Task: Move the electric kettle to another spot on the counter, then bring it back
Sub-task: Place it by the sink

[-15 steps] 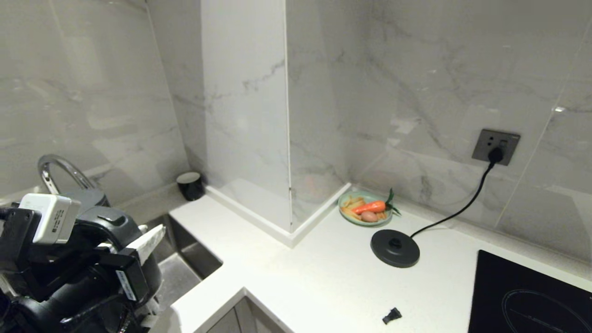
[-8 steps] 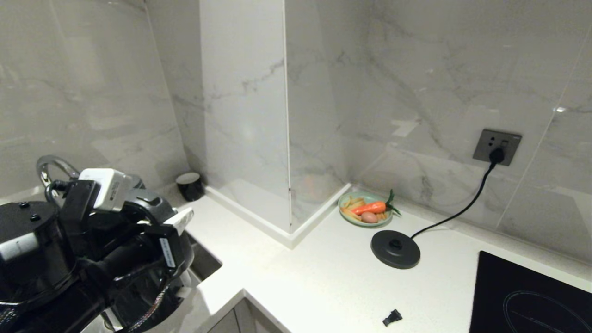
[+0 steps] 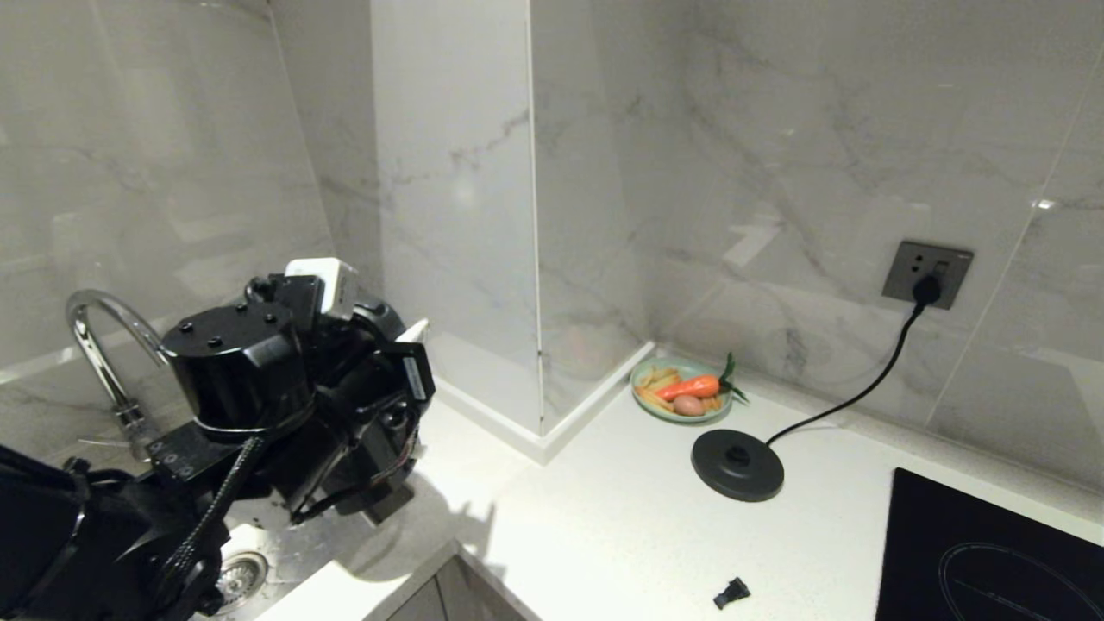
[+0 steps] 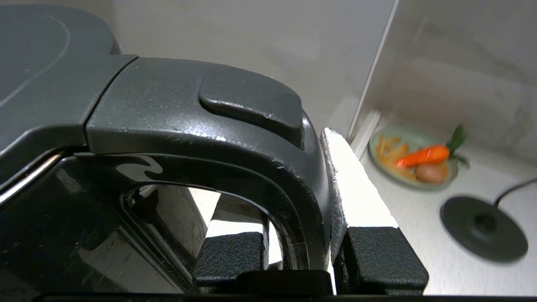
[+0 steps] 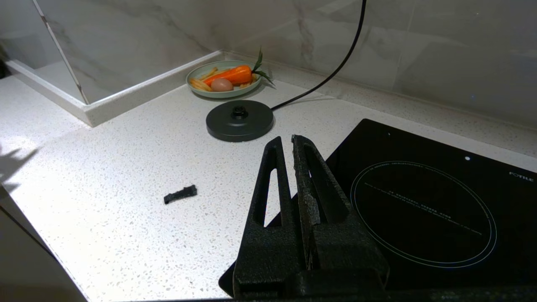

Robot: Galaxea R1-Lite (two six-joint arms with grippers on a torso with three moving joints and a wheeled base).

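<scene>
The electric kettle fills the left wrist view, dark grey with a flat lid and loop handle. My left gripper is shut on that handle: one white-faced finger presses its outer side, the other sits inside the loop. In the head view the left gripper hangs above the sink's right edge, left of the white speckled counter, and the arm hides most of the kettle. My right gripper is shut and empty, parked low over the hob's edge.
The round black base disc with its cord lies on the counter beside a green plate of toy food. A black glass hob is at the right, a small black piece near the front. A tap and sink lie at the left.
My left arm has swung level to the right with the kettle, from over the sink towards the counter's corner. The right arm has not moved.
</scene>
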